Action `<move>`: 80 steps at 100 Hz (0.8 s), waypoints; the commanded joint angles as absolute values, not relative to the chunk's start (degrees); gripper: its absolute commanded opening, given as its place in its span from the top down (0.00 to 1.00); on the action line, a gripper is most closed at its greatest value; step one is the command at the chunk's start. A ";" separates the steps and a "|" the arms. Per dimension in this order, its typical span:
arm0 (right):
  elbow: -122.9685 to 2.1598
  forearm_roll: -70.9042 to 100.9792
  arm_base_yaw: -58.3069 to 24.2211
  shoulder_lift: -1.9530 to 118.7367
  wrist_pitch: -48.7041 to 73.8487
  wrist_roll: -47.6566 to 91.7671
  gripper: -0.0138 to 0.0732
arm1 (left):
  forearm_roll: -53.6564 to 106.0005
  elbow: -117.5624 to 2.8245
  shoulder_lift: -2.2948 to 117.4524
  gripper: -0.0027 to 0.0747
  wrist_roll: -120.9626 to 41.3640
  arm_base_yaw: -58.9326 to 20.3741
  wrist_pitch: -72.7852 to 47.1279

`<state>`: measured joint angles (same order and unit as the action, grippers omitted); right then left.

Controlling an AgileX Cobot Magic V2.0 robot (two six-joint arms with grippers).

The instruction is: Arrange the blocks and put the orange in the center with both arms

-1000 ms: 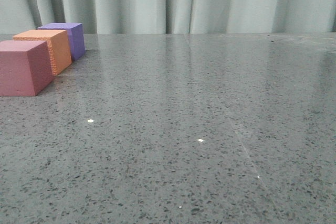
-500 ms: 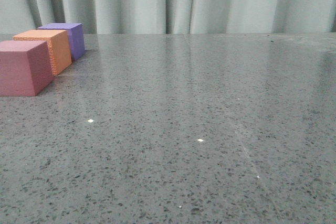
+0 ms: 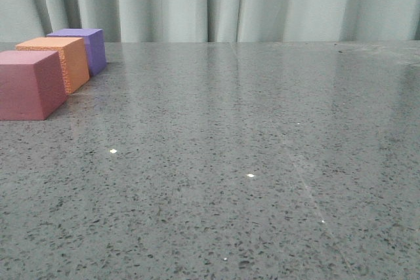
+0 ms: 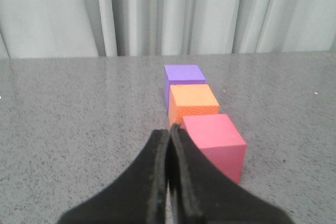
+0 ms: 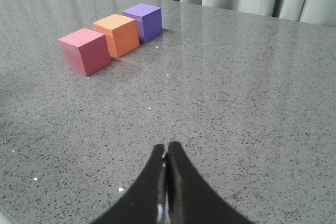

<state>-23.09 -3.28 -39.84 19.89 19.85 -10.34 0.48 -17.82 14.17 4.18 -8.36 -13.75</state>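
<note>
On a speckled grey desk (image 3: 262,162), the orange cube (image 3: 56,60) sits between pink-red cube (image 3: 26,83) and purple cube (image 3: 85,47), while left hand (image 4: 169,135) and right hand (image 5: 166,153) hover closed, empty.

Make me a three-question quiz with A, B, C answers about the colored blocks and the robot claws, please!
1. Which block sits in the middle of the row?
A. pink-red
B. orange
C. purple

2. How many blocks are on the table?
A. two
B. three
C. five

3. What is the left claw doing?
A. shut, holding nothing
B. gripping a block
C. wide open

Answers:
1. B: the orange block lies between the pink-red block and the purple block.
2. B: only those three stand on the table.
3. A: the left claw has its fingers pressed together, with nothing between them; the right claw looks the same.
</note>
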 commanded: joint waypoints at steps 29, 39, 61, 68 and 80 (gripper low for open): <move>-24.39 -4.11 -39.87 20.17 14.86 -9.96 0.98 | 4.28 -8.92 7.95 0.99 -1.30 -0.79 0.00; -24.39 -4.11 -39.87 20.17 14.86 -9.96 0.98 | 4.28 -7.01 6.07 0.99 -1.30 1.72 0.00; -24.39 -4.11 -39.87 20.17 14.86 -9.96 0.98 | 4.42 -0.94 -0.56 0.99 -1.18 4.84 0.41; -24.39 -4.11 -39.87 20.17 14.86 -9.96 0.98 | 5.02 1.35 -2.33 0.99 0.00 5.08 1.03; -24.39 -4.11 -39.87 20.17 14.99 -9.96 0.98 | 5.02 1.21 -2.09 0.99 0.00 5.08 -2.30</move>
